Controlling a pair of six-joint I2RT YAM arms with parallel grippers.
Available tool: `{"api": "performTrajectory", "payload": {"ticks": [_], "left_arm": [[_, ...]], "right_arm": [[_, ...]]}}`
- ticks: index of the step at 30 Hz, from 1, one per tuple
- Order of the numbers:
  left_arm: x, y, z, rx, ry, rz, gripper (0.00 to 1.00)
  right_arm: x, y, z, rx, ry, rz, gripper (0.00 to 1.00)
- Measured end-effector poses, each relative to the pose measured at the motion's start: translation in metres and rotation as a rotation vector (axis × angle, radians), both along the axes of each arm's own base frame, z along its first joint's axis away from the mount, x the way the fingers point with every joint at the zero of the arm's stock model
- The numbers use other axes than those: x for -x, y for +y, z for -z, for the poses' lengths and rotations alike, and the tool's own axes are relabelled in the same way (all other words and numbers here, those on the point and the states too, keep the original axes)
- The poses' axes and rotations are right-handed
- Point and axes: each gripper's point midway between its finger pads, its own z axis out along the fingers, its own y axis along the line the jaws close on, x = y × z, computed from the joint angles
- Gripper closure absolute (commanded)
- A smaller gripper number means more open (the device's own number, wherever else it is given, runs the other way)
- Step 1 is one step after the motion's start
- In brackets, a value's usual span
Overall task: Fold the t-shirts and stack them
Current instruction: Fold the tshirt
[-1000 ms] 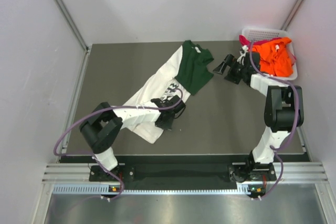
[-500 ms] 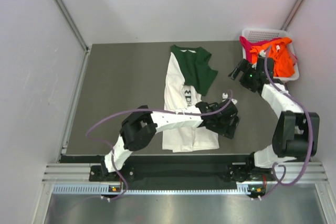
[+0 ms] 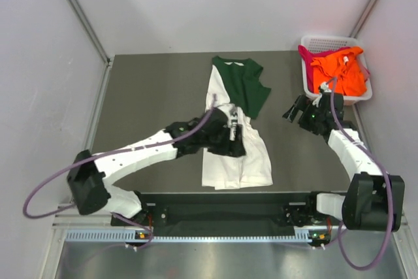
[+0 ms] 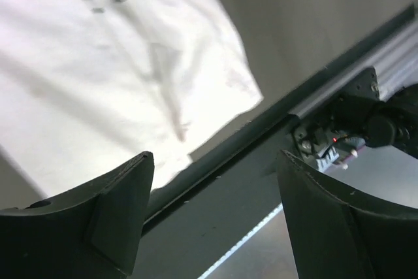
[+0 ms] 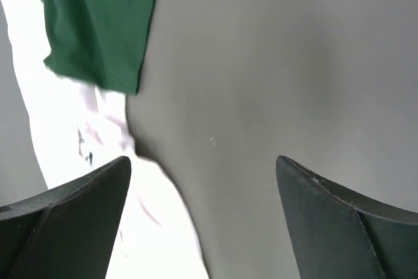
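Note:
A white t-shirt with a dark green upper part (image 3: 236,161) lies flat and lengthwise in the middle of the table, its black print partly hidden by my left arm. My left gripper (image 3: 234,143) hovers over its middle, open and empty; in the left wrist view (image 4: 215,217) the white cloth (image 4: 111,63) lies beyond the fingers. My right gripper (image 3: 292,110) is open and empty over bare table just right of the shirt; the right wrist view (image 5: 202,220) shows the green part (image 5: 98,24) and white cloth (image 5: 72,129) to its left. Orange (image 3: 341,73) and magenta (image 3: 305,51) t-shirts sit in the basket.
A white plastic lattice basket (image 3: 330,41) stands at the far right corner of the table. White walls close in the table on three sides. The table's near edge and a metal rail (image 4: 366,50) run just past the shirt's hem.
The shirt went from lying diagonally to straight. My left gripper opened and let it go, then drew back left over its middle. My right arm pulled away from the basket toward me.

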Motion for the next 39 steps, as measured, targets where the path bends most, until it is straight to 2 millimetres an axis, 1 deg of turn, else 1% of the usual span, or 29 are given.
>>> {"api": "performTrajectory", "payload": {"ticks": [1, 2, 4, 5, 7, 9, 11, 12, 15, 16, 17, 18, 20, 22, 24, 25, 27, 30, 32, 35, 38, 39], "left_arm": [[-0.006, 0.013, 0.000, 0.006, 0.003, -0.028, 0.22], [-0.016, 0.030, 0.001, 0.023, 0.012, -0.064, 0.22], [-0.047, 0.070, 0.011, 0.020, 0.025, -0.186, 0.22], [-0.067, 0.092, 0.017, 0.006, 0.025, -0.261, 0.23], [-0.094, 0.120, 0.023, -0.010, 0.025, -0.357, 0.25], [-0.112, 0.133, 0.028, -0.007, 0.030, -0.400, 0.26], [-0.133, 0.143, 0.038, 0.009, 0.052, -0.437, 0.28], [-0.144, 0.144, 0.045, 0.020, 0.067, -0.448, 0.28], [-0.178, 0.152, 0.069, 0.047, 0.119, -0.483, 0.26], [-0.188, 0.154, 0.075, 0.056, 0.133, -0.492, 0.26], [-0.201, 0.156, 0.085, 0.064, 0.147, -0.502, 0.26], [-0.214, 0.156, 0.090, 0.073, 0.150, -0.509, 0.26], [-0.238, 0.156, 0.100, 0.092, 0.154, -0.517, 0.27], [-0.262, 0.149, 0.105, 0.119, 0.153, -0.513, 0.28], [-0.287, 0.141, 0.109, 0.153, 0.141, -0.506, 0.30], [-0.299, 0.137, 0.112, 0.171, 0.138, -0.502, 0.30], [-0.316, 0.129, 0.120, 0.203, 0.147, -0.492, 0.30], [-0.338, 0.121, 0.116, 0.243, 0.119, -0.477, 0.29], [-0.349, 0.118, 0.116, 0.257, 0.112, -0.473, 0.29], [-0.369, 0.114, 0.115, 0.275, 0.089, -0.471, 0.29], [-0.385, 0.110, 0.114, 0.295, 0.072, -0.469, 0.31], [-0.392, 0.108, 0.113, 0.305, 0.065, -0.468, 0.32]], "right_arm": [[0.001, 0.003, 0.002, -0.010, 0.007, -0.019, 0.12], [0.001, 0.006, 0.004, -0.021, 0.011, -0.034, 0.12], [-0.002, 0.013, 0.010, -0.048, 0.028, -0.068, 0.12], [-0.003, 0.015, 0.014, -0.058, 0.041, -0.077, 0.11], [-0.011, 0.019, 0.023, -0.084, 0.075, -0.097, 0.08], [-0.023, 0.023, 0.029, -0.110, 0.097, -0.116, 0.07], [-0.042, 0.027, 0.031, -0.138, 0.105, -0.132, 0.11], [-0.052, 0.029, 0.031, -0.151, 0.101, -0.138, 0.14], [-0.088, 0.037, 0.030, -0.212, 0.092, -0.175, 0.16], [-0.101, 0.040, 0.028, -0.227, 0.081, -0.191, 0.16], [-0.115, 0.045, 0.019, -0.250, 0.052, -0.217, 0.17], [-0.129, 0.047, 0.014, -0.260, 0.029, -0.229, 0.18], [-0.156, 0.051, 0.011, -0.290, -0.001, -0.249, 0.20], [-0.173, 0.054, 0.018, -0.310, -0.006, -0.263, 0.22], [-0.184, 0.059, 0.034, -0.325, 0.026, -0.263, 0.22], [-0.189, 0.062, 0.046, -0.328, 0.052, -0.263, 0.22], [-0.194, 0.066, 0.064, -0.344, 0.099, -0.264, 0.22], [-0.213, 0.075, 0.061, -0.318, 0.080, -0.278, 0.22], [-0.220, 0.083, 0.063, -0.292, 0.091, -0.283, 0.22], [-0.236, 0.094, 0.063, -0.240, 0.083, -0.298, 0.22], [-0.254, 0.099, 0.063, -0.201, 0.069, -0.305, 0.23], [-0.258, 0.100, 0.063, -0.193, 0.065, -0.307, 0.25]]}}
